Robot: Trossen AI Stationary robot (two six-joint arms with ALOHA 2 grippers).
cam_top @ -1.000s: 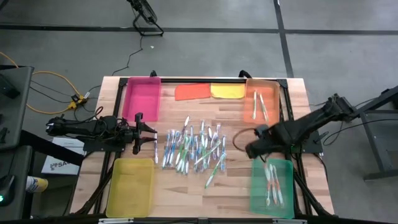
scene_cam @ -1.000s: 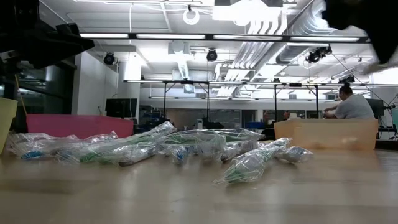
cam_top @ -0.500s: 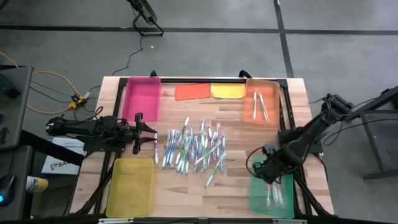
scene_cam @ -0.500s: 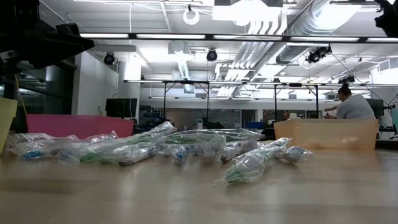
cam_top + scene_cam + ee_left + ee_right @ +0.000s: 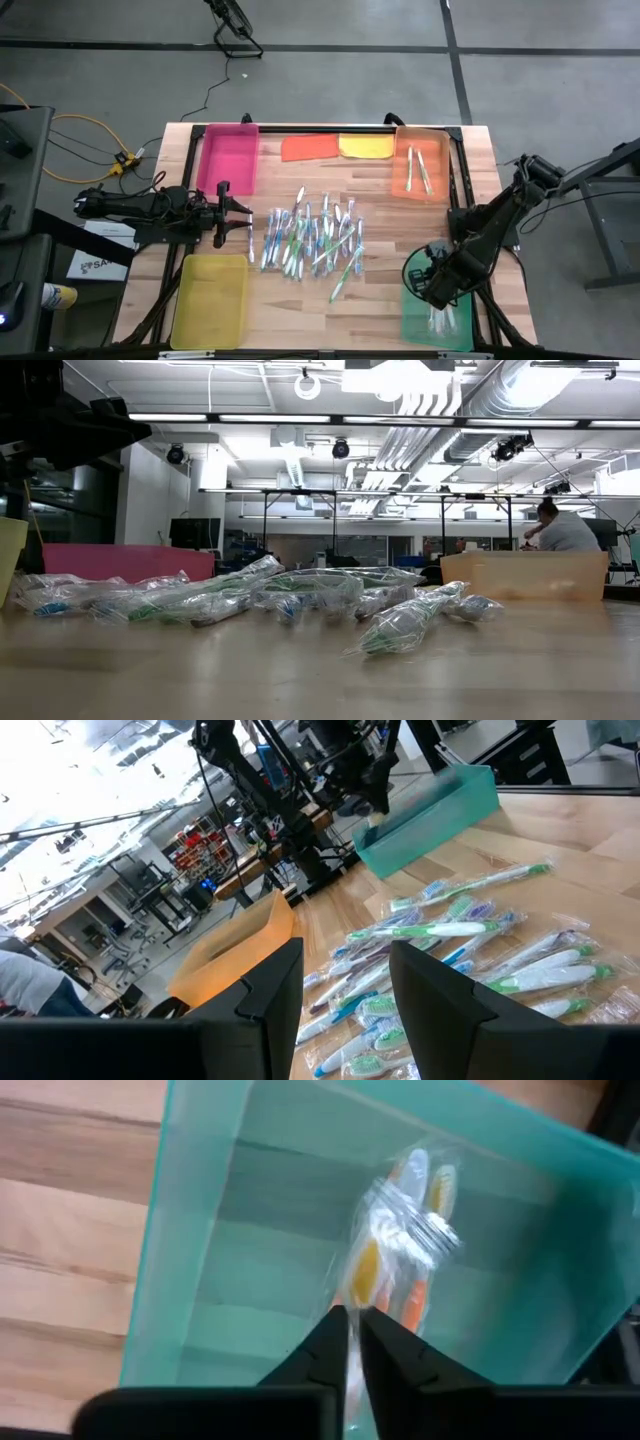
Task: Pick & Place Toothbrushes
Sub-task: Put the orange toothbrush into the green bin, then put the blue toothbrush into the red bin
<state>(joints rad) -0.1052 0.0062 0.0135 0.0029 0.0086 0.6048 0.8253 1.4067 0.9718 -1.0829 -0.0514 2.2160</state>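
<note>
Right tool (image 5: 432, 283) hangs over the green tray (image 5: 418, 322); toothbrushes (image 5: 310, 240) lie mid-table.

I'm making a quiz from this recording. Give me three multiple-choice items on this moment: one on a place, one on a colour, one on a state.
1. Where is the right tool?
A. over the green tray
B. over the pink tray
C. over the cloths

2. What colour is the tray nearest the waiting left tool, on the table's near side?
A. orange
B. yellow
C. blue

3. What state is the right tool in?
A. wide open
B. shut on a wrapped toothbrush
C. hidden

Answers: 1 A, the high view shows it there. 2 B, the yellow tray lies just below it. 3 B, the right wrist view shows the wrapper pinched.
</note>
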